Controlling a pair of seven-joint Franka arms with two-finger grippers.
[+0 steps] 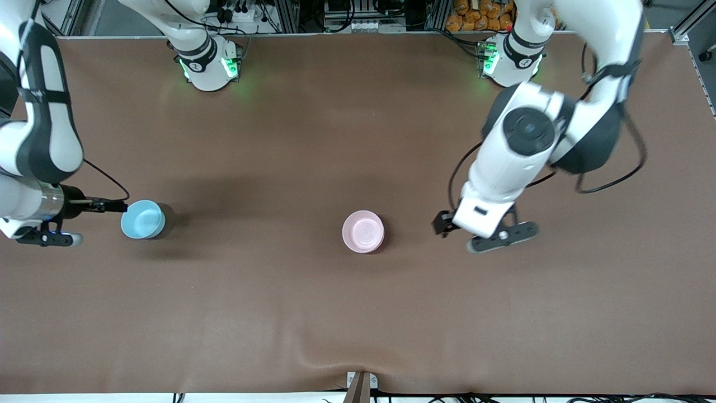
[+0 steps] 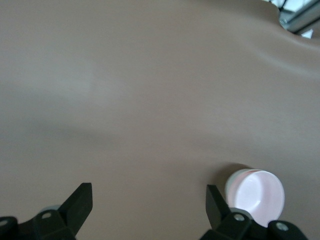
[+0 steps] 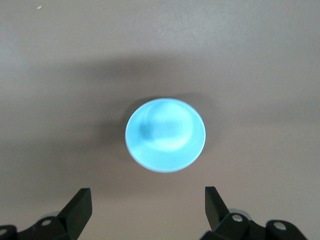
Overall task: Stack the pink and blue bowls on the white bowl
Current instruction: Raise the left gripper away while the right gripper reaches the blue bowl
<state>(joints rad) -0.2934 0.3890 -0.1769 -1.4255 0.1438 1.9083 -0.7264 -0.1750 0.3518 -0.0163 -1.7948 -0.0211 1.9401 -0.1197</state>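
The light blue bowl [image 1: 143,219] stands upright near the right arm's end of the table, also in the right wrist view [image 3: 165,135]. My right gripper [image 1: 118,207] [image 3: 147,197] hangs open just beside it, nothing between its fingers. The pink bowl [image 1: 363,231] [image 2: 257,194] stands near the table's middle. In the left wrist view a pale whitish wall [image 2: 232,183] shows under its rim. I cannot tell whether that is the white bowl, which shows nowhere else. My left gripper [image 1: 447,225] [image 2: 149,192] is open over bare cloth beside the pink bowl, toward the left arm's end.
A brown cloth [image 1: 358,140] covers the whole table, with a wrinkle [image 1: 313,344] near the front edge. A small metal bracket [image 1: 361,385] sits at the middle of that edge. Both arm bases [image 1: 210,64] [image 1: 509,61] stand along the back edge.
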